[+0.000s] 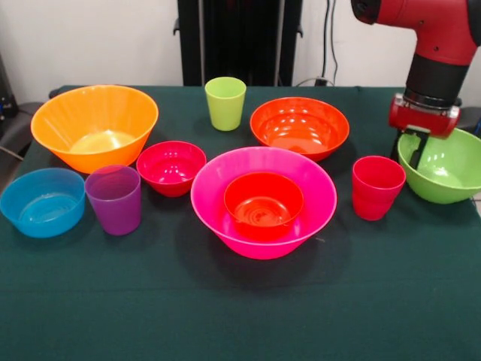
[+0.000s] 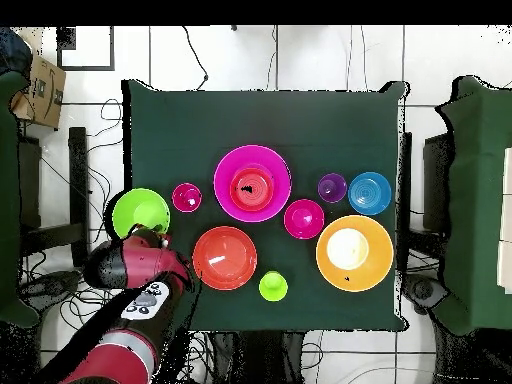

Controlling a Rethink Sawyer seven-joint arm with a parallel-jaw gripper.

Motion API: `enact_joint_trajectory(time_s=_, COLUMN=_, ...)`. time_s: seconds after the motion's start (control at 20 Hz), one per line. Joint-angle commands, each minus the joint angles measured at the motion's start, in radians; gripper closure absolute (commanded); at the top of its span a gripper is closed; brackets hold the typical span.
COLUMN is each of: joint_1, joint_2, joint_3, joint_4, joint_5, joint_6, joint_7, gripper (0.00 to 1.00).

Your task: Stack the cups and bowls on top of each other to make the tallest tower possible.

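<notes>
End effector (image 1: pixel 415 147) hangs at the green bowl (image 1: pixel 445 165); its fingers are partly apart.

The pink bowl (image 1: pixel 263 201) is mid-desk (image 1: pixel 240 316), holding a small orange bowl (image 1: pixel 264 200): the tower so far. Around the pink bowl: red cup (image 1: pixel 376 186) beside it toward the green bowl, orange-red bowl (image 1: pixel 300 126) and lime cup (image 1: pixel 225 102) behind, small red bowl (image 1: pixel 170 166), purple cup (image 1: pixel 114 198), blue bowl (image 1: pixel 43 201) and yellow-orange bowl (image 1: pixel 95 125) on the other side.
</notes>
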Motion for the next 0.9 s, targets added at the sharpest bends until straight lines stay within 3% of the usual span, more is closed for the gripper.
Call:
enact_joint_trajectory(time_s=0.05, joint_1=-0.007, joint_2=0.091, joint_3=0.094, joint_4=-0.064, joint_5=0.04, joint_6=0.007, joint_7=0.175, gripper=1.0)
enact_joint_trajectory(time_s=0.25, joint_1=-0.002, joint_2=0.089, joint_3=0.076, joint_4=-0.067, joint_5=0.034, joint_6=-0.02, joint_7=0.174, gripper=1.0)
enact_joint_trajectory(time_s=0.4, joint_1=-0.019, joint_2=0.019, joint_3=0.073, joint_4=-0.023, joint_5=0.01, joint_6=0.013, joint_7=0.161, gripper=1.0)
enact_joint_trajectory(time_s=0.65, joint_1=-0.098, joint_2=-0.249, joint_3=0.076, joint_4=0.147, joint_5=-0.065, joint_6=0.122, joint_7=0.098, gripper=1.0)
enact_joint_trajectory(time_s=0.9, joint_1=-0.163, joint_2=-0.404, joint_3=0.096, joint_4=0.235, joint_5=-0.098, joint_6=0.206, joint_7=0.05, gripper=1.0)
